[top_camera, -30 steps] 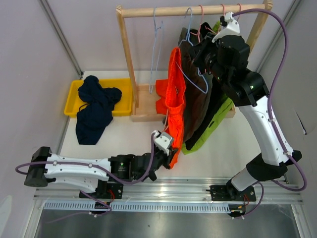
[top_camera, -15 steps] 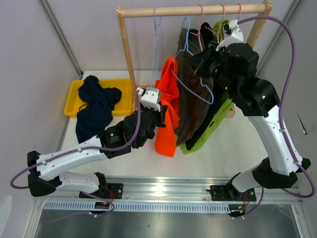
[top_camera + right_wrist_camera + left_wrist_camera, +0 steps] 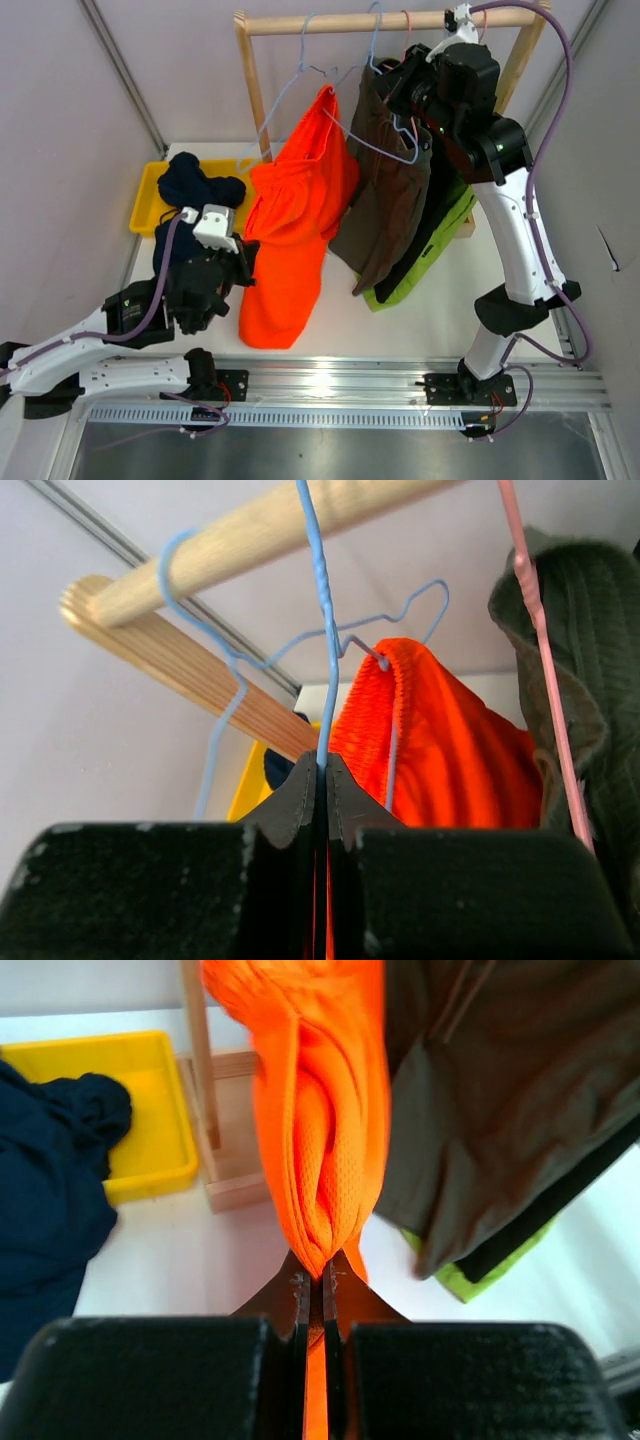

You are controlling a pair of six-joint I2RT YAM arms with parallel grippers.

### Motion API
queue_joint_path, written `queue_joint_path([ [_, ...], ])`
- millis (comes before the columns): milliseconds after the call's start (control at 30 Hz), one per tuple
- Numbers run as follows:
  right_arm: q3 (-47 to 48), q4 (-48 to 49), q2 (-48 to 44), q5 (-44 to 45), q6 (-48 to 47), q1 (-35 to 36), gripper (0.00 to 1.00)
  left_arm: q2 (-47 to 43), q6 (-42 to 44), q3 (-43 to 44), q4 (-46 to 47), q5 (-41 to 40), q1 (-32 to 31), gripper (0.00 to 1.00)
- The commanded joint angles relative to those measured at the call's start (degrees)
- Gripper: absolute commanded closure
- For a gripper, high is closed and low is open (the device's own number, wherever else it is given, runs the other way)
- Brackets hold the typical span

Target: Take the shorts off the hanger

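The bright orange shorts (image 3: 295, 225) still hook by one end on a light blue hanger (image 3: 372, 142) and stretch down and left. My left gripper (image 3: 243, 262) is shut on their left edge; in the left wrist view the orange shorts (image 3: 320, 1140) bunch out of the left gripper (image 3: 322, 1278). My right gripper (image 3: 405, 98) is shut on the blue hanger's wire (image 3: 324, 630) just under the wooden rail (image 3: 400, 20); the right gripper (image 3: 322, 767) shows in its wrist view. Olive-grey shorts (image 3: 385, 190), black shorts (image 3: 432, 215) and lime green shorts (image 3: 420, 272) hang at the right. Navy shorts (image 3: 195, 200) lie over the yellow bin.
A yellow bin (image 3: 146, 195) sits at the back left beside the rack's wooden upright (image 3: 256, 90) and base. An empty blue hanger (image 3: 285, 100) swings tilted on the rail. Pink hangers (image 3: 530, 630) hold the other shorts. Grey walls close in left and right.
My left gripper has pulled the orange shorts left, spreading them out. My right gripper still holds the blue hanger near the rail. The empty hanger has swung left.
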Motion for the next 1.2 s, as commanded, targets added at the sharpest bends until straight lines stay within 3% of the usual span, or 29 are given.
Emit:
queue_joint_path([
  [0,-0.18,-0.79,-2.94,-4.34,5.82,-0.45,1.00,1.38,-0.96,-0.99,-0.84,-2.77,0.34,1.00],
  [133,-22.20,1.75,-13.30,-4.79,8.55,3.50,1.00,6.38,1.76,-0.29,4.36,-2.06,0.43,1.00],
  [233,-28.84,0.53,-18.67,-2.86,9.52,8.24,1.00,9.28,4.75,0.59,9.98,-0.31,1.91,1.00],
  [333,-30.53,0.00,-21.67,-1.10,10.31,12.20,1.00,13.15,8.17,1.99,15.69,2.59,5.07,1.00],
  [433,-25.97,-3.24,-21.15,-0.48,10.40,13.97,1.00,17.98,8.89,5.42,18.08,7.77,11.13,1.00],
  [633,-22.44,-3.78,-18.87,1.19,8.03,13.36,1.00,26.25,10.73,13.67,19.05,13.06,17.13,1.00],
  [867,-13.50,-2.64,-10.18,-1.97,5.30,5.47,1.00,18.28,4.76,11.07,7.90,11.12,15.46,1.00],
  [1000,-7.95,-2.99,-4.10,-4.26,3.28,2.82,1.00,11.06,1.78,10.96,-6.56,13.23,14.23,1.00],
  [1167,-8.02,-1.33,-1.19,-4.17,2.31,1.23,1.00,4.03,-2.97,13.51,-20.84,7.54,12.91,1.00],
])
